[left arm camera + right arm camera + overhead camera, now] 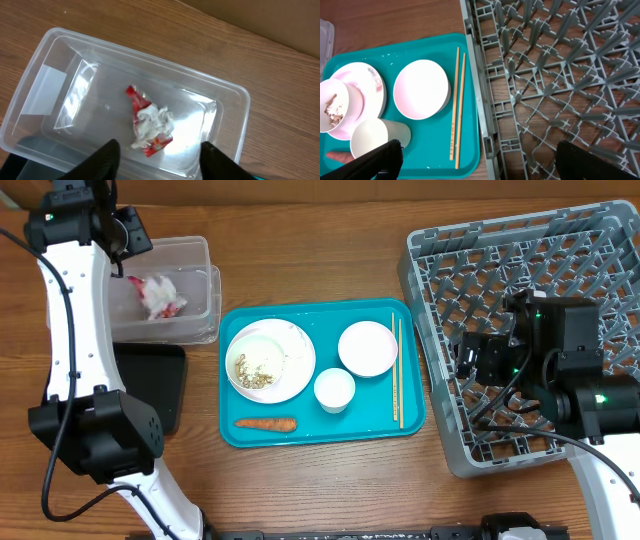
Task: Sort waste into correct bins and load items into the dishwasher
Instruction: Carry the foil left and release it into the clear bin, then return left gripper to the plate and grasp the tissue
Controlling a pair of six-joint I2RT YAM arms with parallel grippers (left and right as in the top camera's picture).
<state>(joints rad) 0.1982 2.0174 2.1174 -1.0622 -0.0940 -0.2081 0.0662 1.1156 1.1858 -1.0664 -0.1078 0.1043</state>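
Observation:
The clear tub (195, 252) holds the red wrapper (135, 100) and a crumpled tissue (152, 120). My left gripper (159, 162) hangs open above the tub, empty. The black tray (155, 380) lies below the tub. On the teal tray (310, 435) are a plate (295, 345) with a bowl of rice scraps (255, 368), a second bowl (367, 347), a cup (334, 389), chopsticks (397, 370) and a carrot (266, 422). My right gripper (477, 165) is open and empty over the grey dish rack's (600, 250) left edge.
The left arm's white body (75, 330) runs down the table's left side over the black tray. The dish rack (560, 75) is empty of dishes. Bare wooden table lies between the trays and at the back.

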